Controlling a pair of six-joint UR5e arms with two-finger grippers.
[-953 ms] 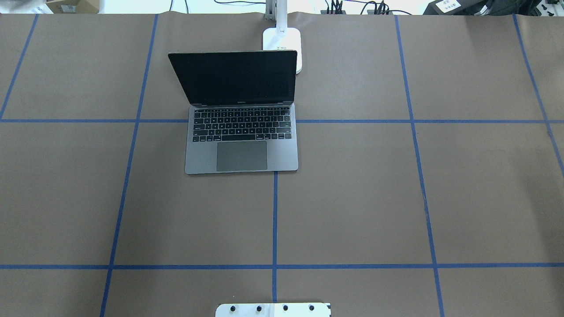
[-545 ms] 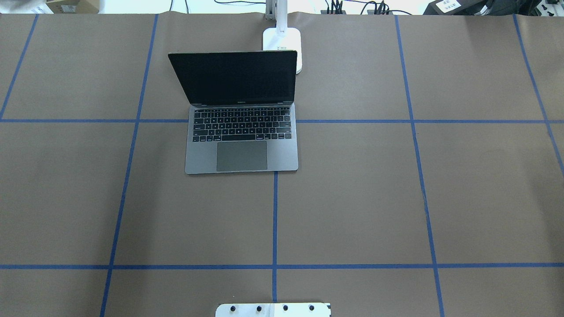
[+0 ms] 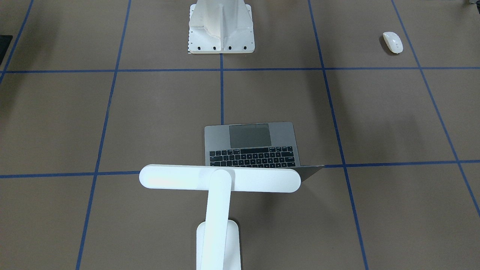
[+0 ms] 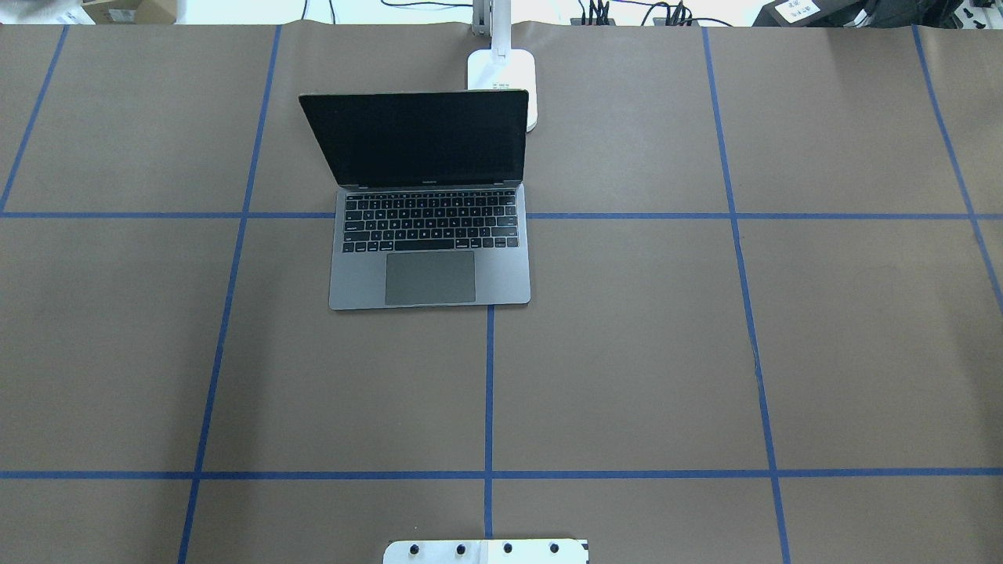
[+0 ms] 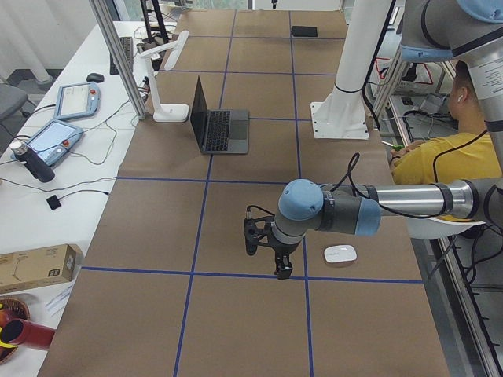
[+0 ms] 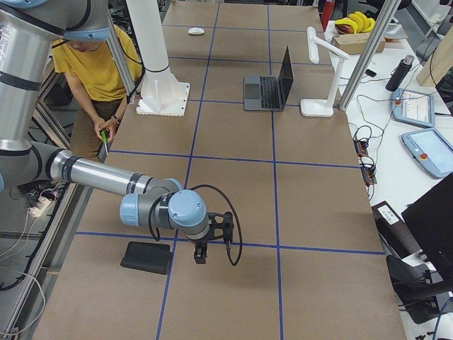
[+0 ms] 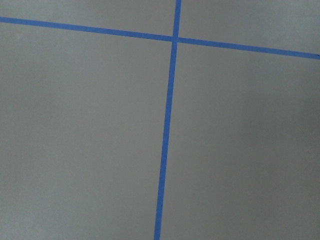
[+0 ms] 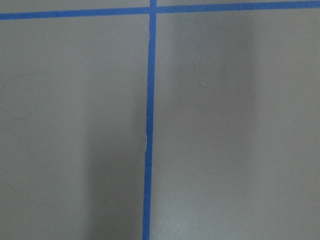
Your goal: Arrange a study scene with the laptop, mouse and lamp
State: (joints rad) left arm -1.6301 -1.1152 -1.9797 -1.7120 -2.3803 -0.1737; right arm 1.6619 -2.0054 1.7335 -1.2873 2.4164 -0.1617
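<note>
The open laptop (image 4: 429, 235) sits left of centre at the back of the table, screen dark. Right behind it stands the white lamp (image 3: 219, 178), its bar head over the laptop's lid; its base (image 4: 505, 74) is at the table's far edge. The white mouse (image 3: 392, 42) lies near the robot's side on its left. My left gripper (image 5: 267, 258) hovers well above the table just beside the mouse (image 5: 339, 254); it is open. My right gripper (image 6: 212, 248) hangs next to a black mat (image 6: 146, 257); it is open too. Both wrist views show only brown paper and blue tape.
The white pedestal (image 3: 221, 26) stands at the middle of the robot's side. A person in a yellow shirt (image 6: 106, 64) sits behind it. Tablets and cables (image 5: 55, 137) lie on the white bench past the table's far edge. The brown paper (image 4: 627, 352) is marked by blue tape.
</note>
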